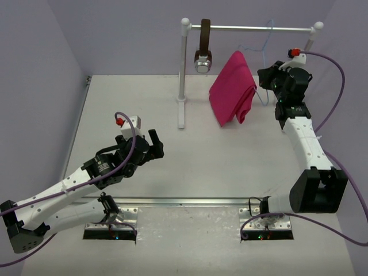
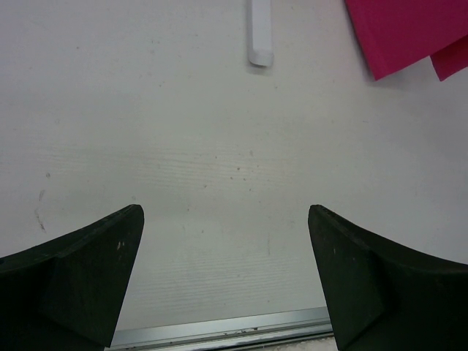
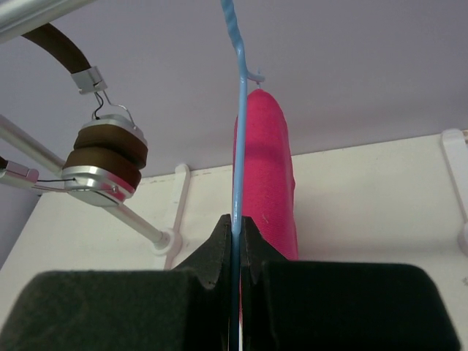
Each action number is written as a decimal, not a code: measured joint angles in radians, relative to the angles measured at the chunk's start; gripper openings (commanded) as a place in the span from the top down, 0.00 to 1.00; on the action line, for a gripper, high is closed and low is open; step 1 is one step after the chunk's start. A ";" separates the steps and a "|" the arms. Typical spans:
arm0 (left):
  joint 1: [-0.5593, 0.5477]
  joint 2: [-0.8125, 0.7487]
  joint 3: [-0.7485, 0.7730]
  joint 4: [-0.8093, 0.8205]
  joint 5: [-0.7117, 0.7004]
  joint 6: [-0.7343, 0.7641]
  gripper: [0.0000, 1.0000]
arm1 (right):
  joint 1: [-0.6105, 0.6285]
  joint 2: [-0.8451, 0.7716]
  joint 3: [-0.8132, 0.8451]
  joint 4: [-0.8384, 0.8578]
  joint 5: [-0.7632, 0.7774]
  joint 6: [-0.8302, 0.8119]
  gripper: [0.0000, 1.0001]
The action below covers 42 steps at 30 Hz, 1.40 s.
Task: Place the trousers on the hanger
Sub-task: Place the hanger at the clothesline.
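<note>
We see trousers [image 1: 233, 89] draped on the hanger [image 3: 238, 110] at one o'clock. The right gripper [image 3: 235, 241] pinches it and the left gripper [image 2: 225, 213] gapes empty; only release remains, we judge.

Overall level: bright and even in all three views; diffuse light from above, pale lilac cast on the walls.
Shadows, top view: soft and faint on the table [image 1: 190, 172], under the left arm [image 1: 63, 190] and below the trousers [image 1: 230, 95].
Glare: small highlights on the metal headphone cup [image 1: 202, 64] and the aluminium strip [image 1: 190, 201].
Left wrist focus: table grain crisp; left gripper [image 2: 225, 212] near-black, hardly any surface detail.
Right wrist focus: hanger [image 3: 238, 146] sharp; right gripper [image 3: 235, 223] close to lens, soft and dark.
Geometry, top view: wide-angle; wall edges lean inward toward the top.
</note>
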 measured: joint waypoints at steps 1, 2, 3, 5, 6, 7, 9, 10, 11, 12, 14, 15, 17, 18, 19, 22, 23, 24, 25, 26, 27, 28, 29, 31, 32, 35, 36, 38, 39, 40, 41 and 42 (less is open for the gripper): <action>0.000 0.000 0.000 0.000 0.000 0.000 0.07 | -0.004 0.000 -0.013 0.011 -0.008 0.009 1.00; 0.000 -0.001 0.000 0.000 0.001 0.000 0.07 | -0.006 0.000 -0.027 0.021 -0.015 0.017 1.00; 0.000 -0.002 0.000 0.000 0.002 0.000 0.07 | -0.007 -0.001 -0.043 0.030 -0.021 0.023 1.00; 0.000 -0.005 0.000 0.000 0.003 0.000 0.07 | -0.008 -0.004 -0.072 0.051 -0.030 0.032 1.00; 0.000 -0.006 0.000 0.000 0.003 0.000 0.07 | -0.009 -0.006 -0.083 0.060 -0.031 0.037 1.00; 0.000 -0.006 0.000 0.000 0.003 0.000 0.07 | -0.010 -0.008 -0.093 0.069 -0.032 0.040 1.00; 0.000 -0.006 0.000 0.000 0.004 0.000 0.07 | -0.012 -0.018 -0.113 0.087 -0.028 0.042 1.00; 0.000 -0.006 0.000 0.000 0.005 0.000 0.07 | -0.013 -0.026 -0.125 0.097 -0.026 0.043 1.00; 0.000 -0.006 0.000 0.000 0.005 0.000 0.07 | -0.014 -0.034 -0.137 0.109 -0.023 0.043 1.00; 0.000 -0.006 0.000 0.000 0.006 0.000 0.07 | -0.016 -0.042 -0.148 0.116 -0.020 0.043 1.00; 0.000 -0.006 -0.001 0.000 0.007 0.000 0.07 | -0.017 -0.053 -0.168 0.130 -0.017 0.042 1.00; 0.000 -0.006 -0.001 0.000 0.008 0.000 0.07 | -0.017 -0.057 -0.179 0.140 -0.015 0.042 0.98; 0.000 -0.006 -0.002 0.000 0.008 0.001 0.07 | -0.017 -0.061 -0.203 0.168 -0.010 0.044 0.88; 0.000 -0.006 -0.002 0.000 0.008 0.001 0.07 | -0.017 -0.063 -0.215 0.183 -0.009 0.044 0.72; 0.000 -0.006 -0.002 0.000 0.008 0.002 0.07 | -0.017 -0.065 -0.225 0.199 -0.009 0.043 0.60; 0.000 -0.005 -0.002 0.000 0.010 0.003 0.07 | -0.017 -0.077 -0.241 0.246 -0.009 0.044 0.37; 0.000 -0.004 -0.002 0.000 0.011 0.004 0.07 | -0.017 -0.084 -0.243 0.259 -0.006 0.042 0.30; 0.000 -0.003 -0.002 0.000 0.011 0.004 0.07 | -0.017 -0.091 -0.243 0.269 -0.006 0.039 0.24; 0.000 -0.002 -0.002 0.000 0.011 0.004 0.07 | -0.017 -0.098 -0.243 0.278 -0.006 0.037 0.19; 0.000 0.000 -0.002 0.000 0.011 0.004 0.07 | -0.017 -0.106 -0.243 0.287 -0.005 0.036 0.10; 0.000 0.002 -0.002 0.000 0.011 0.004 0.07 | -0.017 -0.113 -0.243 0.292 -0.005 0.032 0.01; 0.000 0.003 -0.002 0.000 0.011 0.004 0.07 | -0.017 -0.119 -0.242 0.294 -0.005 0.027 0.01; 0.000 0.004 -0.002 0.000 0.011 0.004 0.07 | -0.017 -0.124 -0.242 0.291 -0.003 0.023 0.01; 0.000 0.006 -0.002 0.000 0.011 0.004 0.07 | -0.017 -0.129 -0.237 0.276 0.001 0.012 0.01; 0.000 0.006 -0.002 0.000 0.011 0.004 0.07 | -0.017 -0.130 -0.232 0.264 0.005 0.007 0.01; 0.000 0.006 -0.002 0.000 0.010 0.003 0.06 | -0.017 -0.146 -0.216 0.190 0.015 -0.015 0.01; 0.000 0.006 -0.002 -0.001 0.007 0.001 0.06 | -0.017 -0.150 -0.201 0.153 0.015 -0.025 0.01; 0.000 0.007 -0.002 -0.002 0.001 -0.006 0.06 | -0.017 -0.156 -0.154 0.063 0.018 -0.045 0.01; 0.000 0.008 -0.002 -0.005 -0.005 -0.012 0.06 | -0.017 -0.156 -0.116 0.004 0.022 -0.056 0.01; 0.000 0.012 -0.002 -0.010 -0.009 -0.022 0.05 | -0.017 -0.156 -0.085 -0.042 0.028 -0.065 0.01; 0.000 0.017 -0.002 -0.015 -0.015 -0.031 0.04 | -0.017 -0.158 -0.053 -0.094 0.037 -0.075 0.01; 0.000 0.023 -0.001 -0.020 -0.020 -0.039 0.03 | -0.017 -0.160 -0.019 -0.150 0.049 -0.085 0.01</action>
